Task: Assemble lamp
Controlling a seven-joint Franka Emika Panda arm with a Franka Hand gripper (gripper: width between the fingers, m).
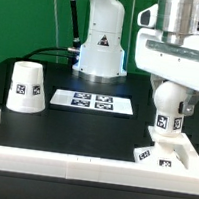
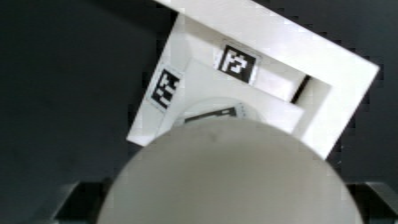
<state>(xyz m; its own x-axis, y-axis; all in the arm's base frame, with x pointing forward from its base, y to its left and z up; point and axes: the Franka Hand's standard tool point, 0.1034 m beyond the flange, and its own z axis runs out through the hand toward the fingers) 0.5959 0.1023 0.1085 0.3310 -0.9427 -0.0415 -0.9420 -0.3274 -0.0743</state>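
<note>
Where the desk (image 1: pixel 93 132) comes nearest the camera, a white rail (image 1: pixel 59 164) runs along its 6 o'clock edge in the exterior view. Just behind the rail, at about 4 o'clock, the lamp's flat square base (image 1: pixel 171 155) lies in the corner, close against the rail. It bears black-and-white square tags; the wrist view shows two of them on the base (image 2: pixel 285 55), each a coded pattern and not writing.

Directly above the base hangs the ball-shaped bulb (image 1: pixel 167 108), with two square tags on its lower front. The bulb (image 2: pixel 222 170) fills the near part of the wrist view and hides the base's post, so it cannot be told whether bulb and post touch. The gripper (image 1: pixel 168 100) comes down from the white wrist housing and is closed onto the bulb's upper half, gripping it on both sides.

At 9 o'clock, well apart from the base, the tapered shade (image 1: pixel 27 86) stands with its wider end on the desk and a tag facing the camera. Near the centre lies the marker board (image 1: pixel 94 102), carrying four black tags in two rows of two. At 12 o'clock, farthest back, the arm's white pedestal (image 1: pixel 101 42) carries a triangular label (image 1: pixel 102 40), its print too small to read.
</note>
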